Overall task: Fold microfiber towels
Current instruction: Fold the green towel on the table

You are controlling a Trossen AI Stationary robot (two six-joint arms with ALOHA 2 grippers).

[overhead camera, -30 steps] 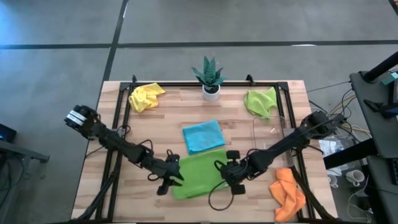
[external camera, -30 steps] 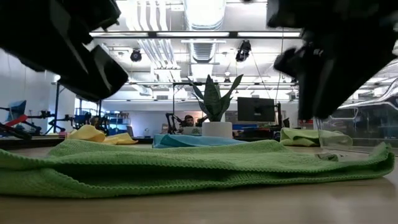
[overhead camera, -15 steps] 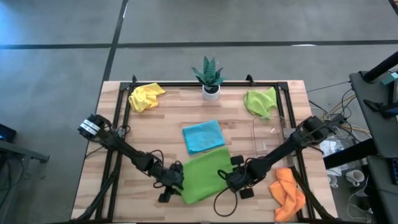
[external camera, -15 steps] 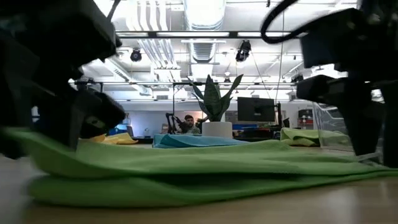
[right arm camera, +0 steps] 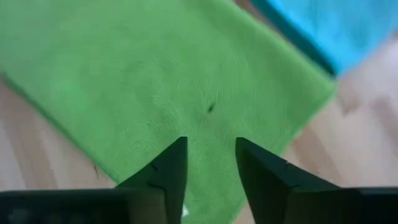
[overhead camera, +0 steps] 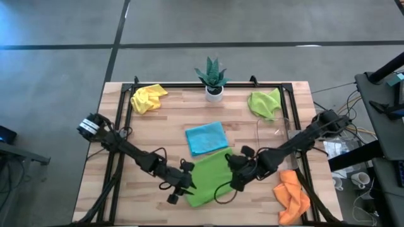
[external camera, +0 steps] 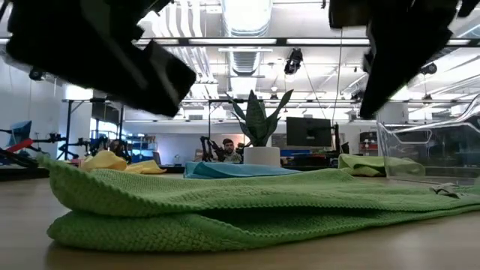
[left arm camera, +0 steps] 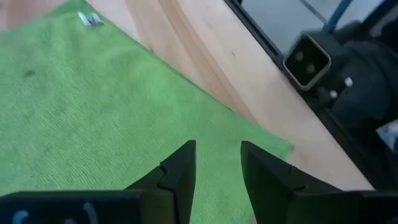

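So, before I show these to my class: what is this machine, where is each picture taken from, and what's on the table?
It is a robot with two dark arms, each ending in a two-finger gripper. One camera looks down from above, one sits at table level, and one rides on each wrist. On the wooden table lie a folded green towel, a blue towel, a crumpled yellow towel, another green towel, an orange towel, a potted plant and a clear tray. The left gripper and right gripper hover open over the folded towel, holding nothing.
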